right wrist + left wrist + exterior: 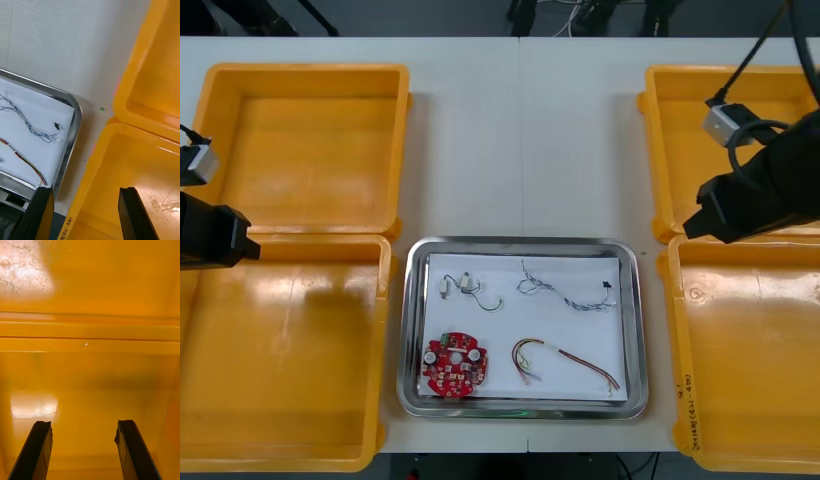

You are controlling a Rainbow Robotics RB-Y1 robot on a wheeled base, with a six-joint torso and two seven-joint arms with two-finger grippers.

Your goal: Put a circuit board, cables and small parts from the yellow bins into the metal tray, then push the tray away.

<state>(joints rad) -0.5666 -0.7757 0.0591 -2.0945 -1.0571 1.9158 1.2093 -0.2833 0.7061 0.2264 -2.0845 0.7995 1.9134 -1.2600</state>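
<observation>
Left gripper (83, 423): at the bench's left edge, above the seam where the two left bins meet. Its fingers (39, 450) stand wide apart and hold nothing.
Far left yellow bin (310, 150): sits on the light bench (520, 140) at its far left corner.
Near left yellow bin (290, 360): directly in front of the far one, rims touching (its right wall is just beside the tray).
Metal tray (520, 243): shiny rim, white inside. It lies between the two near bins, at the bench's near edge.
Small metal parts (467, 286): in the tray's far left area, close together.
Round red circuit board (454, 365): flat in the tray's near left corner, in front of the small parts.
Twisted blue and white cable (565, 296): loosely strung across the tray's far right area (a small black piece sits at its right end).
Red and yellow cable (565, 362): in the tray's near right area, curled at its left end, apart from the board.
Far right yellow bin (700, 130): at the bench's far right.
Near right yellow bin (750, 360): in front of it, just beside the tray's right rim.
Right gripper (85, 191): above the seam between the two right bins, on their tray side. Its fingers (129, 210) are spread wide with nothing between them.
</observation>
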